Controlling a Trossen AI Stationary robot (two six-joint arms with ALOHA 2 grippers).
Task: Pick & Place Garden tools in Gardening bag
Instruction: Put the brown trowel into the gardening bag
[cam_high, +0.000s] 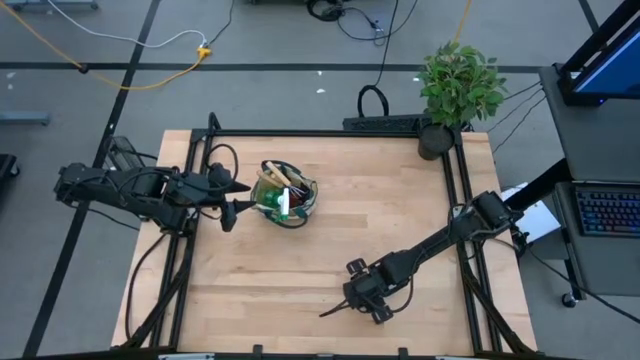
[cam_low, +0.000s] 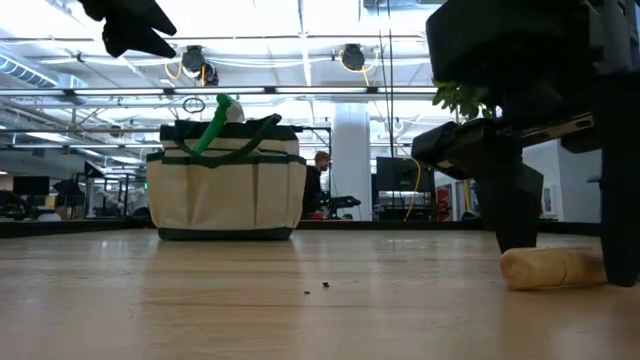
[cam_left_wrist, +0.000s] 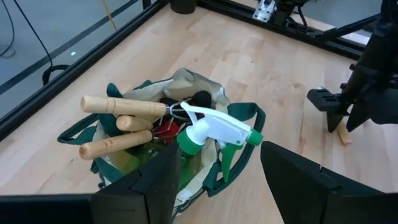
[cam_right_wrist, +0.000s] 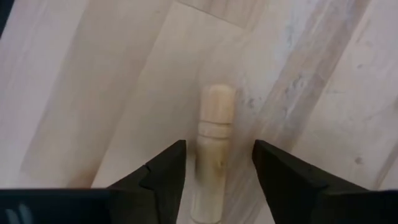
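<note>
The tan gardening bag (cam_high: 287, 195) with green trim stands left of the table's middle. It holds wooden-handled tools (cam_left_wrist: 124, 107), a green spray bottle (cam_left_wrist: 211, 134) and something red. My left gripper (cam_high: 232, 205) is open and empty, just left of the bag and above it; it also shows in the low view (cam_low: 130, 25). My right gripper (cam_high: 365, 295) is open near the front edge, low over a tool's wooden handle (cam_right_wrist: 214, 149) that lies flat on the table. Its fingers stand on either side of the handle, which also shows in the low view (cam_low: 550, 268). A thin dark part (cam_high: 330, 312) sticks out leftward from under the gripper.
A potted leafy plant (cam_high: 460, 85) stands at the far right corner. Black frame rails (cam_high: 330, 132) run along the table's edges. Bare wood lies between the bag and my right gripper. A few crumbs (cam_low: 325, 287) lie on the table.
</note>
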